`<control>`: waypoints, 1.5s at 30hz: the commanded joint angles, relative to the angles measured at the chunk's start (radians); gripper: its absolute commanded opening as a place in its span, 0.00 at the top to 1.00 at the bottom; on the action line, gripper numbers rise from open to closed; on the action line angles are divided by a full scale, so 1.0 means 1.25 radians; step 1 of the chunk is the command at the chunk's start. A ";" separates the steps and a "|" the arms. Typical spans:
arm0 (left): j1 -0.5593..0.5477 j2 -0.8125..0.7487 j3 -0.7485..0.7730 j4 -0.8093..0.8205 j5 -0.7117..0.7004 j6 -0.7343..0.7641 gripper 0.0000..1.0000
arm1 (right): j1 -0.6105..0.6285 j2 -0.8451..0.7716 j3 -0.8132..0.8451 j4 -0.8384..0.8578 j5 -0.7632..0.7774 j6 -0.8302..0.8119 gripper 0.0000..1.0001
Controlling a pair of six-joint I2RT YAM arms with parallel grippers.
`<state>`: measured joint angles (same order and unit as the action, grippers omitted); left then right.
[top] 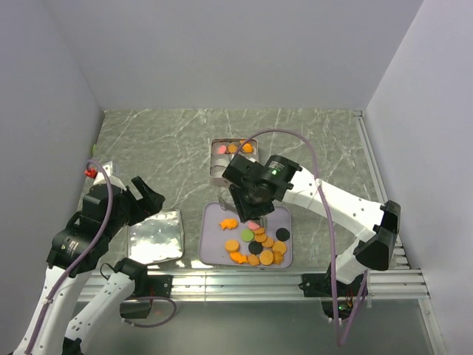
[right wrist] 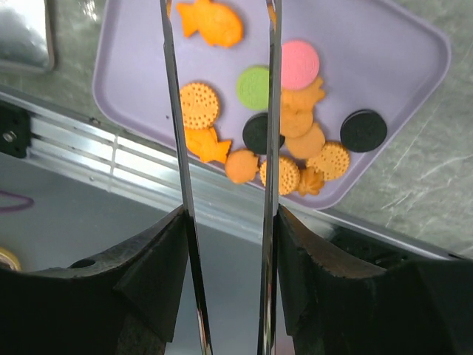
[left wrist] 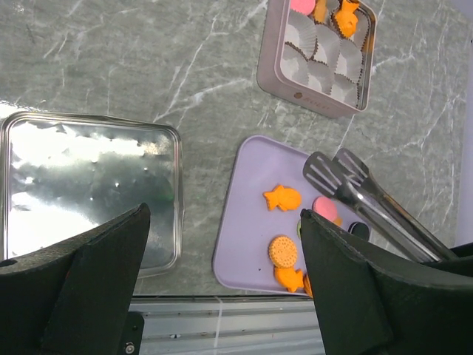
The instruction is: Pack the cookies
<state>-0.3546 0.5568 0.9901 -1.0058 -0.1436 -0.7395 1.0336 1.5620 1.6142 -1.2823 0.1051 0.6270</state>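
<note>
Several cookies, orange rounds and fish shapes with pink, green and black rounds, lie on a purple tray. They also show in the right wrist view and the left wrist view. My right gripper is shut on metal tongs. The tongs' tips hover over the tray near the pink cookie and hold nothing. A square tin behind the tray holds white paper cups and a few cookies. My left gripper is open and empty.
A shiny metal lid lies left of the tray, under my left gripper. The aluminium rail runs along the table's near edge. Grey walls close in the left, back and right sides.
</note>
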 commanded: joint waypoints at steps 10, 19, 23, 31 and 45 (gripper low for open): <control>-0.002 -0.022 0.007 0.001 0.003 0.028 0.11 | 0.073 0.025 -0.014 -0.033 0.017 -0.001 0.41; -0.002 -0.039 -0.003 -0.015 0.006 0.020 0.11 | 0.093 0.039 -0.069 -0.015 -0.010 -0.017 0.40; -0.002 -0.032 -0.002 -0.007 0.013 0.017 0.12 | 0.096 0.046 -0.091 -0.012 0.001 -0.023 0.40; -0.002 -0.024 0.003 -0.007 0.017 0.009 0.12 | 0.096 0.068 -0.094 -0.001 0.003 -0.041 0.41; -0.002 -0.063 -0.005 -0.041 0.007 -0.029 0.12 | 0.096 0.075 -0.091 -0.006 0.004 -0.056 0.55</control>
<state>-0.3546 0.4950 0.9855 -1.0443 -0.1291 -0.7547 1.1477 1.6760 1.4853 -1.2938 0.0937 0.5613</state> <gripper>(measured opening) 0.877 0.480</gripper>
